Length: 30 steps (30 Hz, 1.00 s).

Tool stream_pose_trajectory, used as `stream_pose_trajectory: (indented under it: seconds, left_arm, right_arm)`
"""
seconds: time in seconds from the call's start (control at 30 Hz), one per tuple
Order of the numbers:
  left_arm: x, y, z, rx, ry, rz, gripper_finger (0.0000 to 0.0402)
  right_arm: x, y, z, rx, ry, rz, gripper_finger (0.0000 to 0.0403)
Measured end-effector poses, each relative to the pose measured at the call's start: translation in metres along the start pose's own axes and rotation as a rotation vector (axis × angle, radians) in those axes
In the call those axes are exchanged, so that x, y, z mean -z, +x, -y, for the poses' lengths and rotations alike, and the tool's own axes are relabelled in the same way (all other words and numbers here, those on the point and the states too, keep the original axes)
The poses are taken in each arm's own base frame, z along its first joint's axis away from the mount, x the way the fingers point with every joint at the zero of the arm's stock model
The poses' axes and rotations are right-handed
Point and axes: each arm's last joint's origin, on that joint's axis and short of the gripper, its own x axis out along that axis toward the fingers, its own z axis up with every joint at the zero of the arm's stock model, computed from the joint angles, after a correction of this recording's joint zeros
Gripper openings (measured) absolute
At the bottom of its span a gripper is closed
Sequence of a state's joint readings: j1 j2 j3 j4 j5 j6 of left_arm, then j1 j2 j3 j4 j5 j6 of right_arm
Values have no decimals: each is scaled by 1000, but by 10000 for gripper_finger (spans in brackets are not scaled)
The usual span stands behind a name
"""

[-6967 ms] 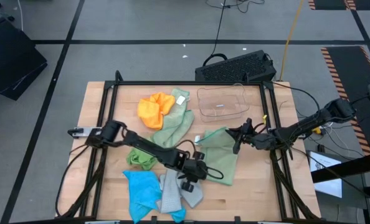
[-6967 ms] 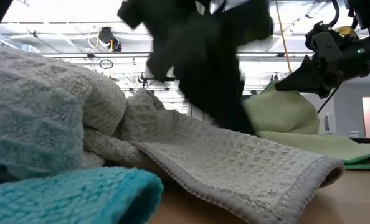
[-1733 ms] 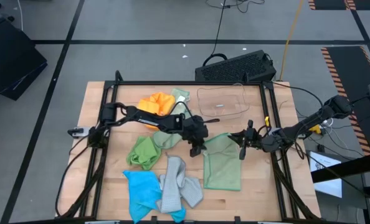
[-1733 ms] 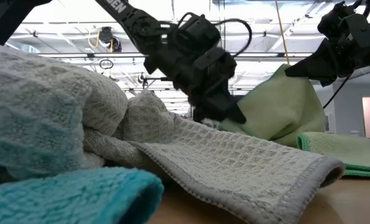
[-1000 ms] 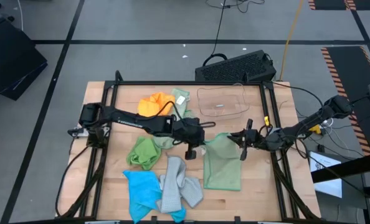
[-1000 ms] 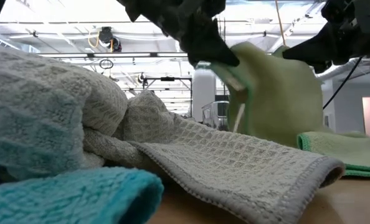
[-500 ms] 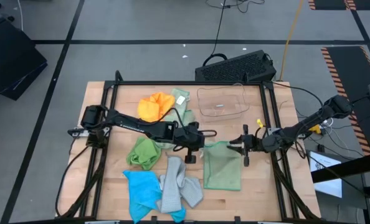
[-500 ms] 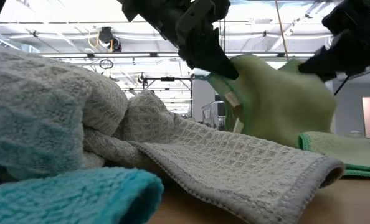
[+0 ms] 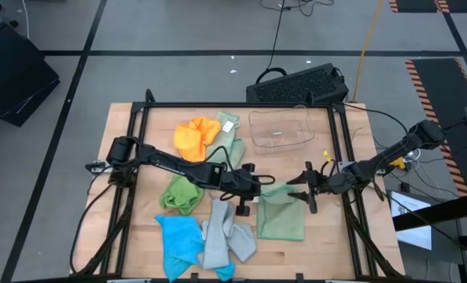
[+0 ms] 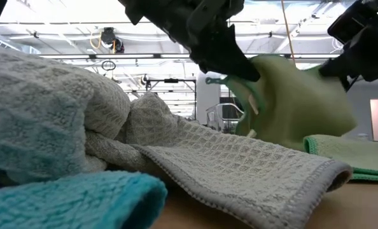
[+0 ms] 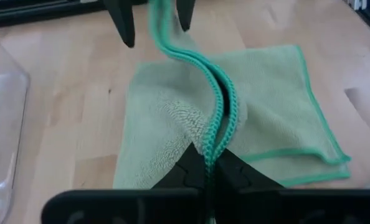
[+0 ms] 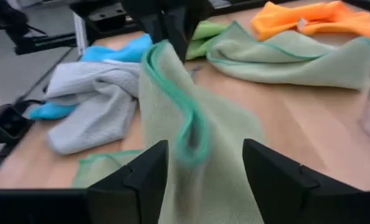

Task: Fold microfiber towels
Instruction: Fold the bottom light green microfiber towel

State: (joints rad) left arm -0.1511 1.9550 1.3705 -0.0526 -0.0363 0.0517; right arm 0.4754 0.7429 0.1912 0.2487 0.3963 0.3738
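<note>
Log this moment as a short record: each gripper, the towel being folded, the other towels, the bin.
left gripper: jaws shut on the green-edged hem of the pale green towel, mid-table
right gripper: jaws open, the towel's raised edge between them
pale green towel: lower half flat on the table, upper half lifted
other towels: orange towel and a second pale green towel at the far side; bright green towel, blue towel, grey towel nearer
clear bin: far right, nothing visible inside
</note>
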Motion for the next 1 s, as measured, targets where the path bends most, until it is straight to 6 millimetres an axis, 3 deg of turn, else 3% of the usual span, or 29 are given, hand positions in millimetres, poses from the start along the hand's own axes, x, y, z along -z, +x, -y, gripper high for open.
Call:
stream_pose_trajectory:
  seconds: [0.17,0.37,0.43,0.57,0.83,1.0]
  left_arm:
    - [1,1,1,1,-5,2,7]
    - [0,2,1,-10,-9,4,8]
    - [0,2,0,-26,0,4,9]
    - [-2,-1,-9,-59,22,10,4]
    - [-33,-17,-49,-273,38,82,8]
    - [-38,-22,-61,-336,22,69,6]
  right_arm:
    - [-1,1,2,6,14,2,161]
    - [-2,1,2,-17,19,1,34]
    - [-3,1,1,-38,4,3,11]
    - [-14,1,-1,11,-47,42,13]
    - [-68,-9,-9,337,-357,119,7]
    - [-75,-14,-8,423,-413,66,3]
